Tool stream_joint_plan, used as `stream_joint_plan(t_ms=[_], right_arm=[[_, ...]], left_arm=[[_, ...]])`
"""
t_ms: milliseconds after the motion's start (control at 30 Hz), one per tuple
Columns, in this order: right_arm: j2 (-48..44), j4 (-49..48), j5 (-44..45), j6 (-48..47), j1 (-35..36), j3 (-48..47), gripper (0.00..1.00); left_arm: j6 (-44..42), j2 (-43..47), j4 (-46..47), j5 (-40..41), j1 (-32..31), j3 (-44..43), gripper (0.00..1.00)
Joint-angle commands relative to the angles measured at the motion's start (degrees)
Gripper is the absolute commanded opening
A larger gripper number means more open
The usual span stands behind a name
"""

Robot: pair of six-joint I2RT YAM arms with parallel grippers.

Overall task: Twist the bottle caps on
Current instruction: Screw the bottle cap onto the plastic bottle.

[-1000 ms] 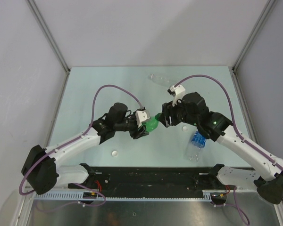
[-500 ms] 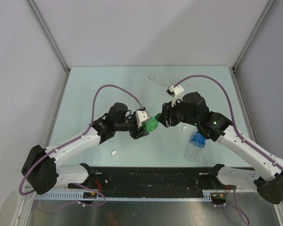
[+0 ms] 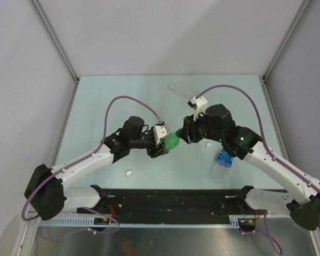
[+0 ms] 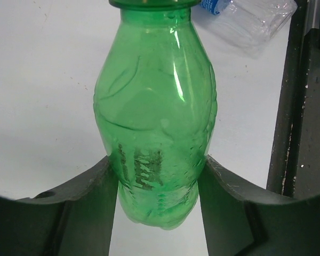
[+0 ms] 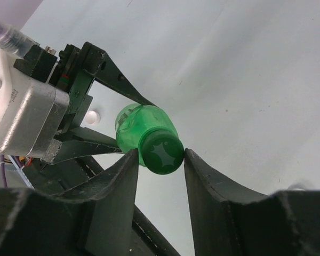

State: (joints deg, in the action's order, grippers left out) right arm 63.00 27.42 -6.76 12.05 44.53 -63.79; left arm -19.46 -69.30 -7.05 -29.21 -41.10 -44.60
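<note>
L arm runs from near-left base to table (image 3: pixel 112 96) centre, elbow bent, wrist pointing right. L gripper (image 4: pixel 157 162) clamps green bottle (image 4: pixel 154 96) low on its body, held sideways above the table, neck to the right. R arm mirrors it from near-right. R gripper (image 5: pixel 160 160) faces left, fingers pressed on either side of green cap (image 5: pixel 161 151) on the neck. A labelled bottle (image 3: pixel 220 164) lies near-right by R arm.

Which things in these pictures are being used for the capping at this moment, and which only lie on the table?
In use: green bottle, gripped by the left pincer; green cap, on its neck, between the fingers of the right pincer.
Lying about: blue-label bottle; clear bottle; white cap.
</note>
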Motion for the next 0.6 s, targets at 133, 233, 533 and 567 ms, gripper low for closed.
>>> stream_joint_plan(t_ms=[133,233,533,567], right_arm=[[0.20,-1.80,0.98,1.15,0.28,-2.71,0.33],[0.27,-1.47,0.89,1.60,0.27,-2.66,0.27],[0.36,-0.83,0.48,5.68,-0.75,-2.61,0.15],[0.32,-0.90,0.24,6.18,-1.11,-2.64,0.13]], left_arm=[[0.07,1.47,0.81,-1.94,0.19,-2.68,0.00],[0.42,1.50,0.87,-2.14,0.15,-3.51,0.00],[-1.00,4.33,4.61,1.74,-0.76,-4.88,0.00],[-1.23,5.00,5.66,1.63,-0.88,-4.53,0.00]])
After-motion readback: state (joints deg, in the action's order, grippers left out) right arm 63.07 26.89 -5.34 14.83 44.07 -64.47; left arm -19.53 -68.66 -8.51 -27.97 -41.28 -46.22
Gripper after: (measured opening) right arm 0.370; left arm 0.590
